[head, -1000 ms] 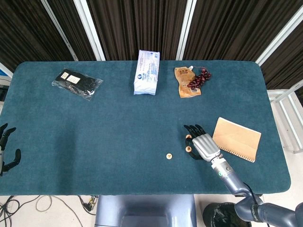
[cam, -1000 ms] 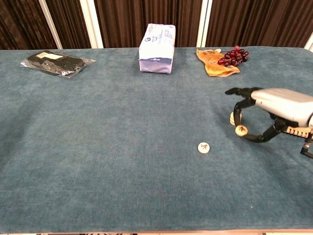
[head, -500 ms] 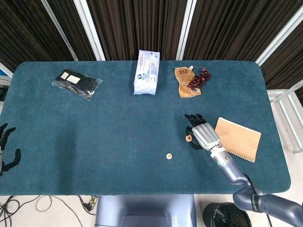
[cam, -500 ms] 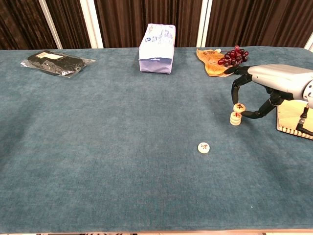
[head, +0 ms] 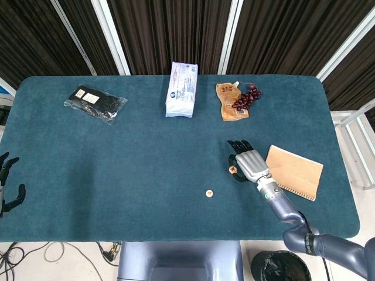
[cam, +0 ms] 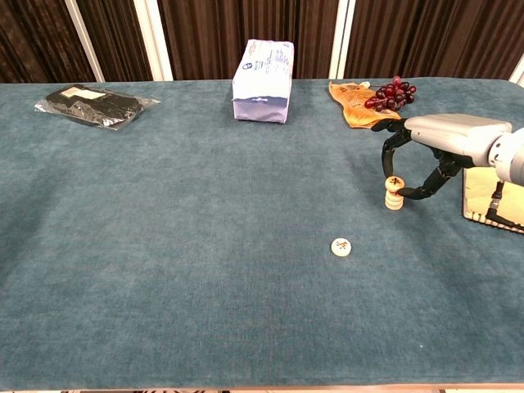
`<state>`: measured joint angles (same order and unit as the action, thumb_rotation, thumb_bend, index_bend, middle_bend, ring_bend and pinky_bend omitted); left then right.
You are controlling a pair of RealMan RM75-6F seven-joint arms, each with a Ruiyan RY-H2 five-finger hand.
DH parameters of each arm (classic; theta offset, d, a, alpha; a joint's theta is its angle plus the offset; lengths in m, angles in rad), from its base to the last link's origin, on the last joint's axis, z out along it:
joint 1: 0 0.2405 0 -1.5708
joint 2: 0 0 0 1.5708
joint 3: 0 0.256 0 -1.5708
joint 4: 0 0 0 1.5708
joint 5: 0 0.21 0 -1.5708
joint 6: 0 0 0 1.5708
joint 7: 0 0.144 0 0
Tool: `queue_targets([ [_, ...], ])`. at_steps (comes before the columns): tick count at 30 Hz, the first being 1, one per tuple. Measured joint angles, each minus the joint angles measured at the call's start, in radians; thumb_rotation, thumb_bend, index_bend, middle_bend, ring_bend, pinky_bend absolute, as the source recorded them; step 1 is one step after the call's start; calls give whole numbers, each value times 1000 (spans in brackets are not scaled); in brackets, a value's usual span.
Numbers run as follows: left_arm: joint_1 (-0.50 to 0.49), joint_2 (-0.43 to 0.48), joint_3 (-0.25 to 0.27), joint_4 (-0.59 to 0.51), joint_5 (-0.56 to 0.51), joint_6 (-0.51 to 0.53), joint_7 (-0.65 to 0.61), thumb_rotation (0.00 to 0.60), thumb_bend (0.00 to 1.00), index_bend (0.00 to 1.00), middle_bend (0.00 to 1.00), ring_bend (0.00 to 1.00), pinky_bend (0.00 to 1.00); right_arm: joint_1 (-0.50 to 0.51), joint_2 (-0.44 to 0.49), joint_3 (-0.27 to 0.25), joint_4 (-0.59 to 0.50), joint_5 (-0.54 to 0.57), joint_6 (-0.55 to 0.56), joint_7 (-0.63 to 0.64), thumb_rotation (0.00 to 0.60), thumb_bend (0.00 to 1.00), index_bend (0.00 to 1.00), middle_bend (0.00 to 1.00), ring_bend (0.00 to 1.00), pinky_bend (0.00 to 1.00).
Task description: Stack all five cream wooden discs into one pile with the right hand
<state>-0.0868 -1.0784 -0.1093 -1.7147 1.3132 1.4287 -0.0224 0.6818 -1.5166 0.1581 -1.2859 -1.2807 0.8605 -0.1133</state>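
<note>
Discs: one pile (cam: 394,194) under the right hand's (cam: 442,139) fingertips, grip unclear, one loose disc (cam: 341,246).

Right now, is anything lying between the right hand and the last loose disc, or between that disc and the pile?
Nothing visible. The loose disc lies alone on bare table, nearer the robot than the pile, where the right hand is. Only open cloth separates them; the notebook sits off to the side.
</note>
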Motion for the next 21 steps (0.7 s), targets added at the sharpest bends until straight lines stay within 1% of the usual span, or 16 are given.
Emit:
queue_targets([
  [21,0,0,1,-1,1,0,1,600,483,158,0,0,0,8,-15,-10,37,17,-4,0,600,405,554,0,0,0],
])
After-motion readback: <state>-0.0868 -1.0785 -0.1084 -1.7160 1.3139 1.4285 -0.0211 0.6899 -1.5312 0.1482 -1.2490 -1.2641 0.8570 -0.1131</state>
